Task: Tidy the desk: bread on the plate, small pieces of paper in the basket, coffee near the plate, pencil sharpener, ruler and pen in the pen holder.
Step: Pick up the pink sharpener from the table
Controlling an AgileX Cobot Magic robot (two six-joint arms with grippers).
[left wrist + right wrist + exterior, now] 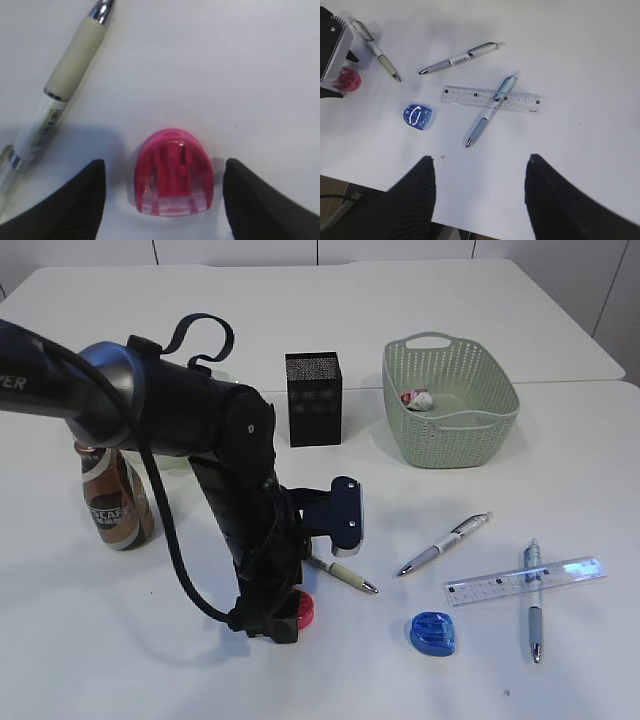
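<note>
Pink translucent plastic pencil sharpener (173, 173) sits on the white desk (560, 640), directly between my left gripper's (165, 200) wide-spread black fingers (75, 205), touching neither. A cream-barrelled pen (60, 87) lies just left of them. Ahead of my right gripper (480, 195), also spread and holding nothing, lie a blue sharpener (419, 116) and a clear ruler (491, 99).

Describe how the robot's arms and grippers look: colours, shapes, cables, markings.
The left arm is a glossy black tube with a rounded silver-grey joint, white lettering near the frame edge and a black cable looping beside it. A dark blue bracket with silver screws holds its wrist camera. Both the left gripper and the right gripper have broad matte black fingers with a fine ribbed texture.
</note>
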